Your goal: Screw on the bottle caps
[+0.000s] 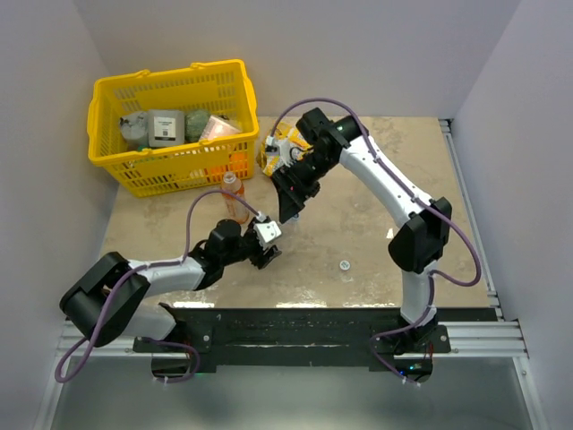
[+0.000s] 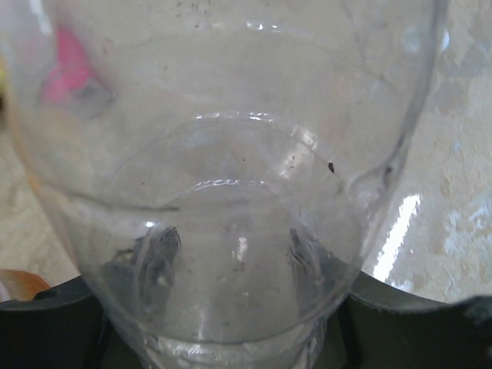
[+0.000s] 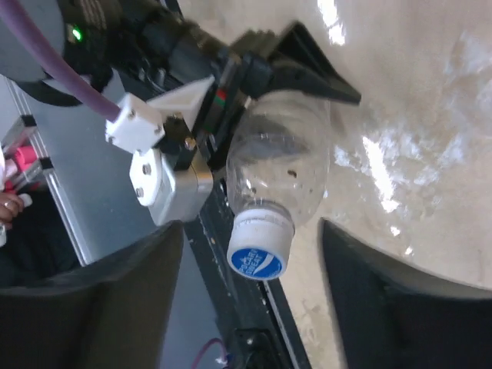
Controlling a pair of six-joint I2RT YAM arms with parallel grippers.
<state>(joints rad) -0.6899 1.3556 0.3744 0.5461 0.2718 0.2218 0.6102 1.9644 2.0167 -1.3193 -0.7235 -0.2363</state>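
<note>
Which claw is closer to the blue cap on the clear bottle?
Right. The right gripper straddles the blue cap, open, not touching; the left gripper clamps the clear bottle by its body, away from the cap.

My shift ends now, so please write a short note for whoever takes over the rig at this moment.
Left gripper: shut on the clear bottle.
Right gripper: open, fingers either side of the blue cap, not touching it.
Done: that cap sits on the bottle's neck; tightness unclear.
To do: tighten it if needed; a loose cap lies on the table; the orange bottle stands beside the basket.
</note>
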